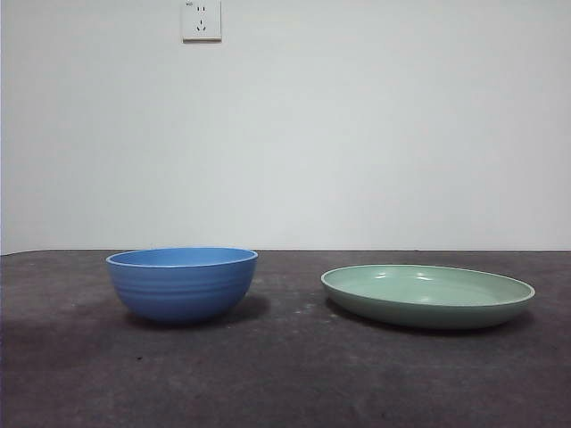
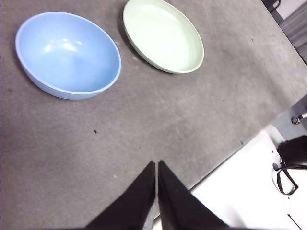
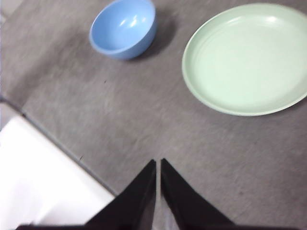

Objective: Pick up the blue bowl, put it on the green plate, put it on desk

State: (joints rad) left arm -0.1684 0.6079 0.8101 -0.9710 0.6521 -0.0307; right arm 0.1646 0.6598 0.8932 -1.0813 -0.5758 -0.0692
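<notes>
The left gripper [image 2: 157,165] hangs above the near edge of the desk [image 2: 158,120], with its two black jaws pressed together so that only a thin line shows between them, and it holds nothing. The right gripper [image 3: 158,164] is in the same state: jaws closed tip to tip, nothing between them, over the near part of the desk close to its edge. Neither gripper shows in the front view, so both arms are high and away from the things.

Beyond the grippers, the bare desk surface is dark grey with pale scuffs and a few small dark specks. Further out stand the two dishes, both directly on the desk. The bowl [image 1: 182,283] is upright and empty, with faint ridges around its outside. The plate [image 1: 428,296] lies flat beside it, also empty, and is clearly wider and shallower than the bowl. The two are apart and do not touch; a strip of bare desk is between them. In the front view the bowl is on the left side and the plate on the right side. The bowl is not on the plate.

Behind the desk is a plain white wall with a socket [image 1: 202,20] high up. Off the desk edge in the left wrist view lie some dark objects [image 2: 290,160], perhaps cables, too small to name.
</notes>
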